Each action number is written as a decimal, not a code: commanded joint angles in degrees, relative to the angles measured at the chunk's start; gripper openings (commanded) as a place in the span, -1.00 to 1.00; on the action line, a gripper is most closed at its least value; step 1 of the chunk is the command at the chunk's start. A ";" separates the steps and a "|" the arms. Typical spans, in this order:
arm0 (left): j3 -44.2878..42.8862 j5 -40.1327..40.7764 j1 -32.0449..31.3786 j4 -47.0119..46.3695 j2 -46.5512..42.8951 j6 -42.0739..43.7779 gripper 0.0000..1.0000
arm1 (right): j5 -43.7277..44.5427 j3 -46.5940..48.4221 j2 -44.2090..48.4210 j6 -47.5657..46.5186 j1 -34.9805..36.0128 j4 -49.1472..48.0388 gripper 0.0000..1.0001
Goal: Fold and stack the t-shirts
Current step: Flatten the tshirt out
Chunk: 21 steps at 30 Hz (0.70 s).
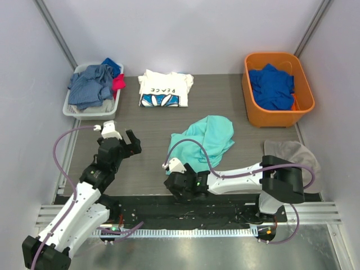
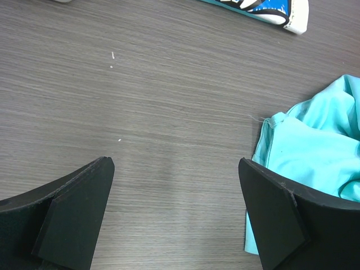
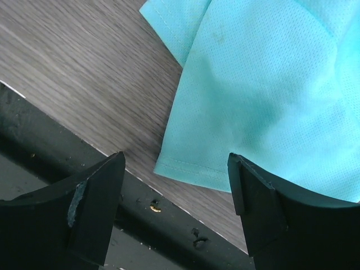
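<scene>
A mint-teal t-shirt (image 1: 205, 140) lies crumpled in the middle of the table. A white t-shirt printed "PEACE" (image 1: 165, 89) rests folded flat at the back. My right gripper (image 1: 175, 188) hovers low at the table's front edge, just before the teal t-shirt's hem (image 3: 191, 169). Its jaws stand open with nothing between them (image 3: 175, 163). My left gripper (image 1: 126, 145) is open over bare wood to the left of the teal t-shirt (image 2: 315, 146), and its right finger (image 2: 270, 214) is close to the cloth's edge. A corner of the white t-shirt (image 2: 270, 11) shows at the top of the left wrist view.
A grey basket (image 1: 72, 109) of denim-like clothes stands at the back left. An orange bin (image 1: 250, 107) holding a royal blue garment (image 1: 271, 87) stands at the back right. A grey cloth (image 1: 292, 152) lies by the right arm. A black strip (image 3: 56, 146) borders the table's front edge.
</scene>
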<state>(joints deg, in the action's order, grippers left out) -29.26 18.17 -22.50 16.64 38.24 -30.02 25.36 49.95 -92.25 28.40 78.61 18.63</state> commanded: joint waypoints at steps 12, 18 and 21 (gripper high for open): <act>0.34 0.02 -0.09 0.06 -0.89 -0.21 0.99 | 1.09 -0.82 -5.49 4.55 0.14 -3.69 -0.01; 0.43 0.11 -0.17 0.14 -1.24 -0.04 0.99 | 1.97 -2.67 -4.43 6.22 0.05 -3.43 -0.22; 0.43 0.02 -0.09 0.14 -1.24 -0.21 0.99 | 2.58 -3.72 -4.17 7.10 0.05 -2.99 -0.32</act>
<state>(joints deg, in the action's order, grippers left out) -29.10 18.20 -22.48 17.23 37.69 -30.00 25.87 49.34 -95.55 33.41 78.98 11.75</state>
